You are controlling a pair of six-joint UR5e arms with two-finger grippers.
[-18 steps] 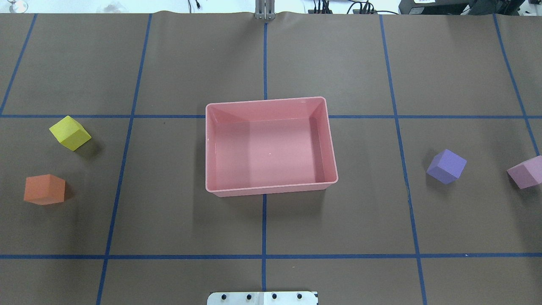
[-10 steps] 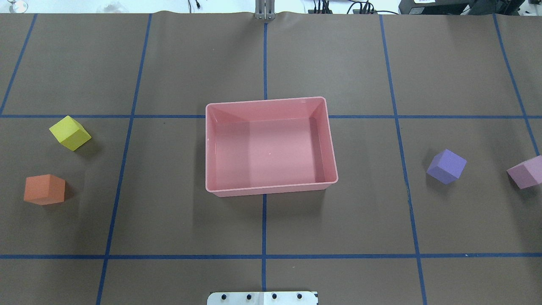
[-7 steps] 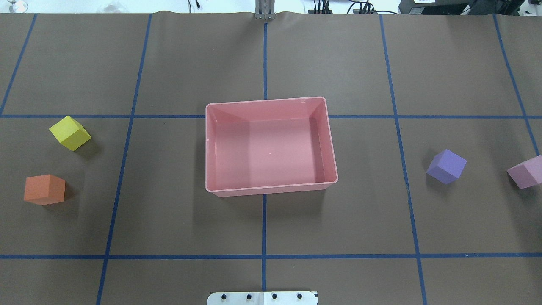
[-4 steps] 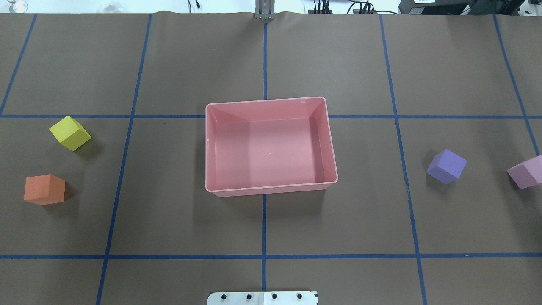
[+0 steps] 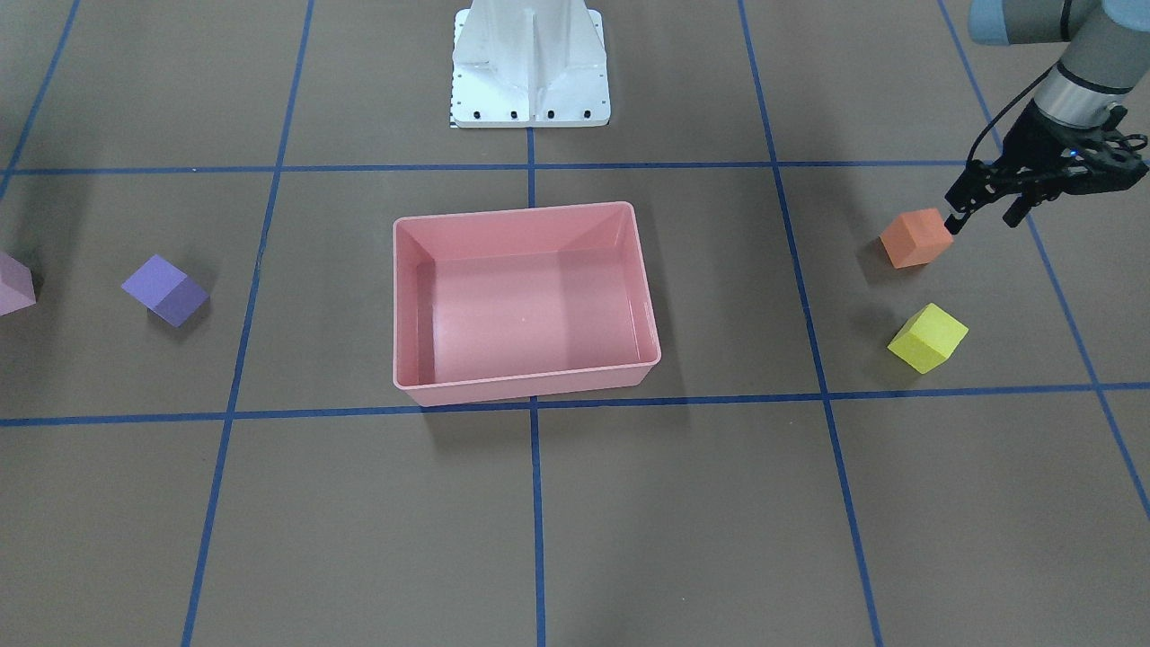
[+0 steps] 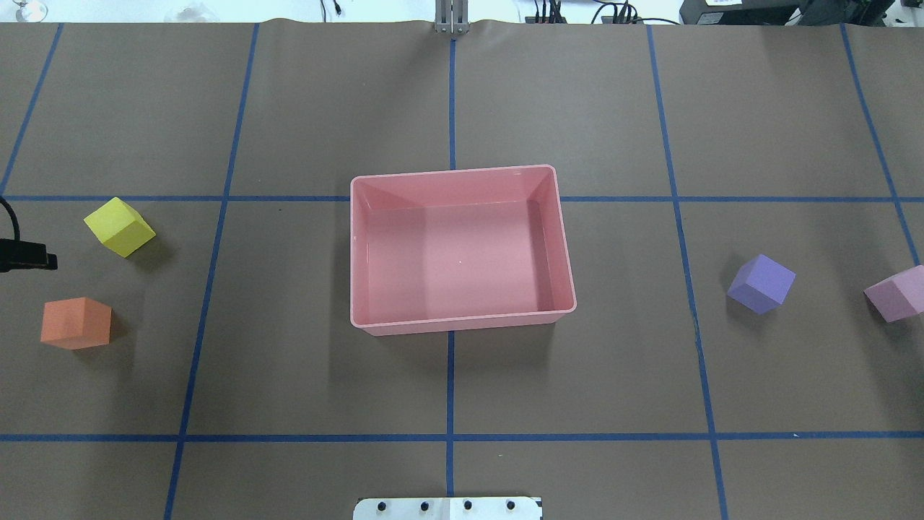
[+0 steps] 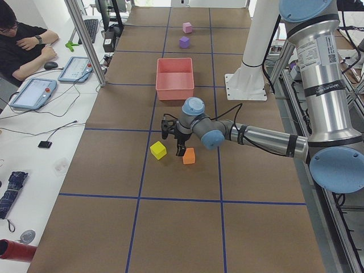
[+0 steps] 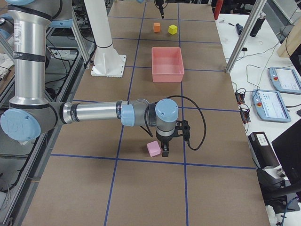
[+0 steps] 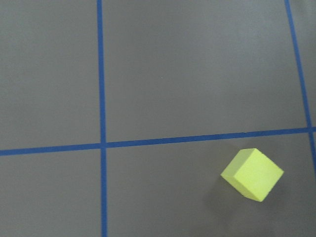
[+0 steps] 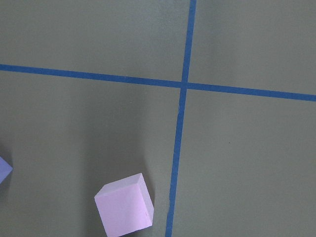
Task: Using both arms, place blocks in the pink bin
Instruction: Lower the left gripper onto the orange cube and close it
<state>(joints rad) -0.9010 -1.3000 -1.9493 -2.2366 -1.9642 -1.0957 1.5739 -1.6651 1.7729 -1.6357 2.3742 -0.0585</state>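
The empty pink bin (image 6: 462, 321) sits mid-table, also in the front view (image 5: 526, 391). The orange block (image 5: 915, 238) and the yellow block (image 5: 927, 337) lie on my left side. My left gripper (image 5: 984, 217) hovers open just beside and above the orange block; only its edge (image 6: 22, 256) shows in the overhead view. The left wrist view shows the yellow block (image 9: 253, 174). The purple block (image 6: 760, 283) and the pale pink block (image 6: 895, 292) lie on my right side. My right gripper (image 8: 165, 149) stands low beside the pale pink block (image 8: 154, 148); it is open.
The white pedestal (image 5: 530, 63) stands behind the bin on the robot's side. Blue tape lines grid the brown table cover. An operator (image 7: 23, 51) sits at a side desk with tablets, off the table's far edge.
A black part of my left gripper has come into the overhead view at its left edge, between the yellow and orange blocks. The blocks and the bin have not moved.
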